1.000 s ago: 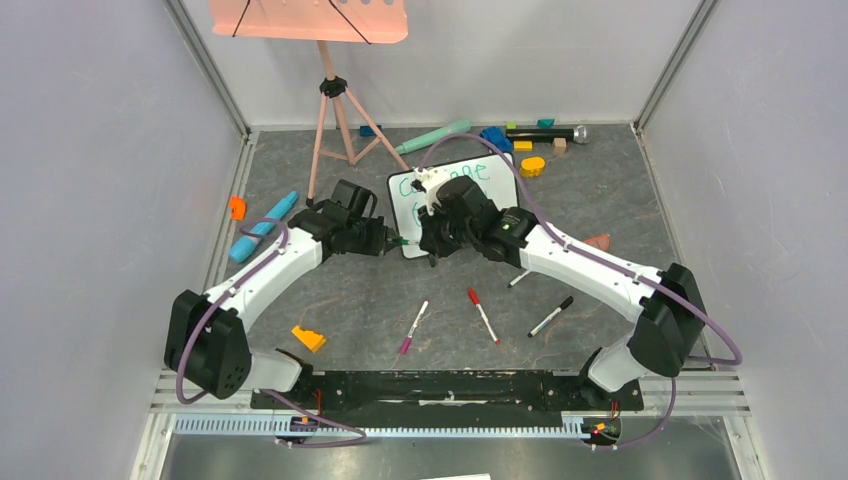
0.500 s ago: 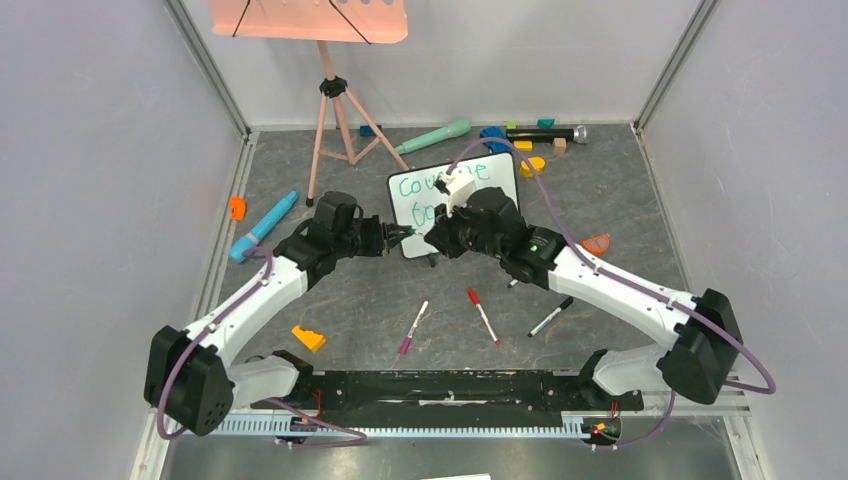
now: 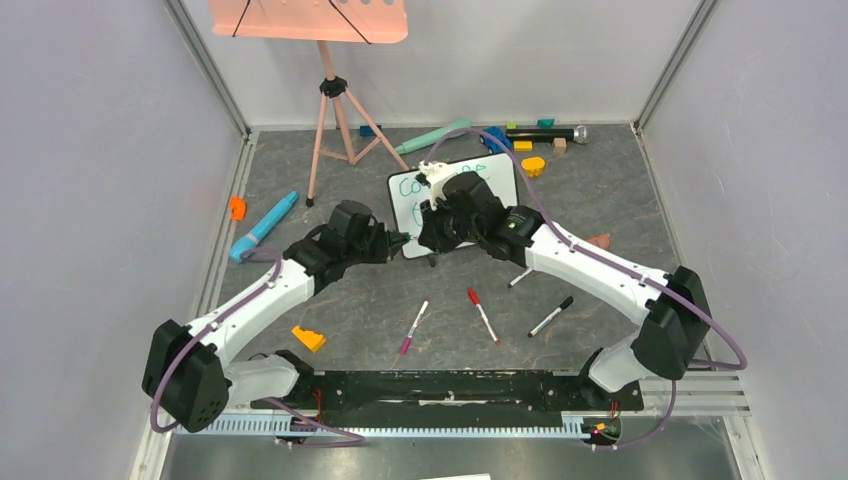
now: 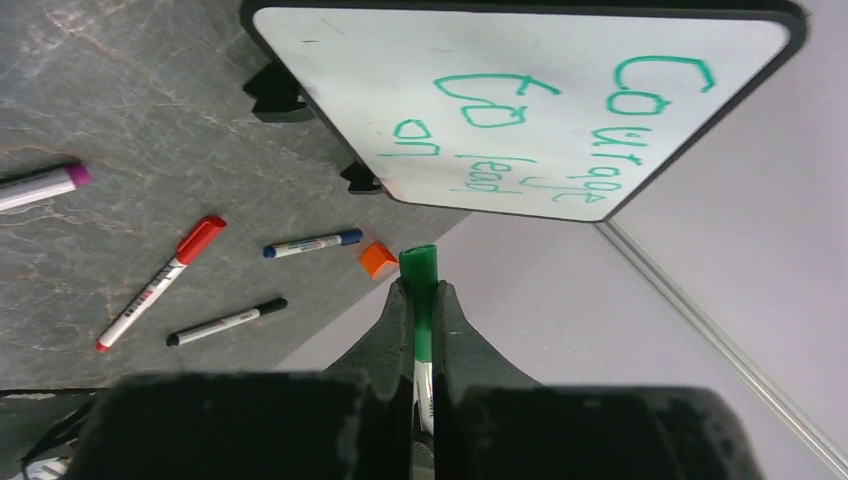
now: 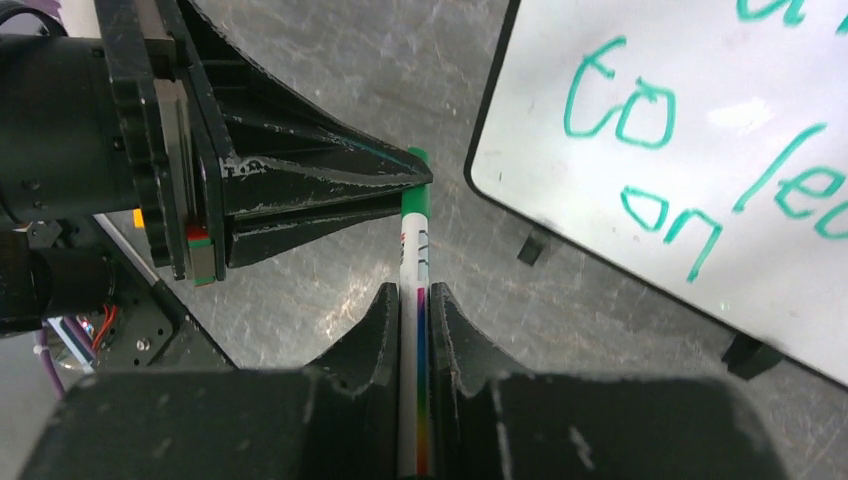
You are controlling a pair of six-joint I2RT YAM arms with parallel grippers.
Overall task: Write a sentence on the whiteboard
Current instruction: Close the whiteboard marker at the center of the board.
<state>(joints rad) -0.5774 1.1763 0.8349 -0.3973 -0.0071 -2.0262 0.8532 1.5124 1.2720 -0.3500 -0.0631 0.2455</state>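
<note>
The whiteboard (image 3: 408, 205) stands mid-table, and my right arm covers most of it in the top view. The sentence (image 4: 487, 103) is in teal-green handwriting and reads "courage to lead on" over three lines. Both grippers meet at the board's near left corner on one green marker (image 5: 414, 235). My right gripper (image 5: 412, 290) is shut on its white barrel. From the side, my left gripper (image 4: 420, 285) is shut on the marker at its green cap (image 4: 419, 262). In the top view, the left gripper (image 3: 398, 240) and right gripper (image 3: 428, 240) nearly touch.
A salmon-pink tray (image 3: 308, 20) on a tripod (image 3: 335, 120) stands at the back left. Purple (image 3: 414, 326), red (image 3: 484, 315) and black (image 3: 551, 316) markers lie in front of the arms. A blue pen (image 3: 263, 227), an orange wedge (image 3: 308, 338) and small toys (image 3: 530, 135) lie around.
My right arm shifted a little to the right, then back, staying over the board. The left arm shifted slightly. Both grippers stayed shut at the marker.
</note>
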